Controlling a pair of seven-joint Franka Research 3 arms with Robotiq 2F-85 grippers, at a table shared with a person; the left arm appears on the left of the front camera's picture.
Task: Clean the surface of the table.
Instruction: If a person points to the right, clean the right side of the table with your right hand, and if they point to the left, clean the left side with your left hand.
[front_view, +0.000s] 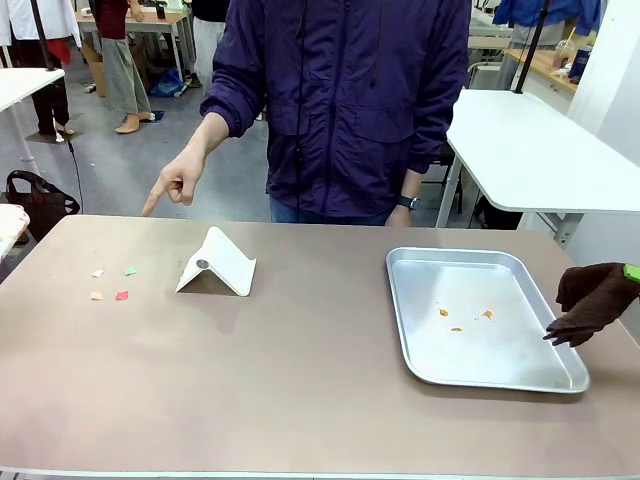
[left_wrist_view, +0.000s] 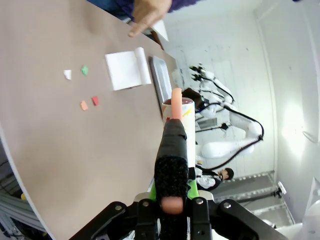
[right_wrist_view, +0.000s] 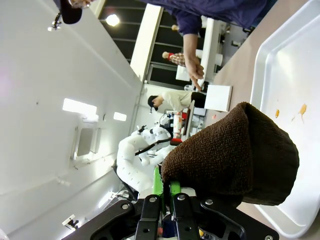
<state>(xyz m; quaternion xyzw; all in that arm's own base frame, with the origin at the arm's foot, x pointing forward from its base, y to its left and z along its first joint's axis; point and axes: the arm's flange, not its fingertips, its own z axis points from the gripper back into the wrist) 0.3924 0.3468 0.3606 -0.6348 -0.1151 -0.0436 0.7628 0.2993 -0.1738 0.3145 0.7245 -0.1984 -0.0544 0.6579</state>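
Those scraps could easily get flicked off the edge

The paper scraps (front_view: 110, 283) lie on the table (front_view: 300, 380) well left of the tray (front_view: 400, 330), so a sloppy sweep would scatter them. The left gripper (left_wrist_view: 172, 202) is clamped on a black-handled tool (left_wrist_view: 172, 150) (roller, maybe?) and hangs above. The right gripper (right_wrist_view: 166, 187) pinches a brown cloth (front_view: 592, 300) just right of the tray.

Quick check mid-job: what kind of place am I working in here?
Likely a shared workshop or lab: a white-topped table beside ours, a wooden workbench behind, and a bare grey floor.
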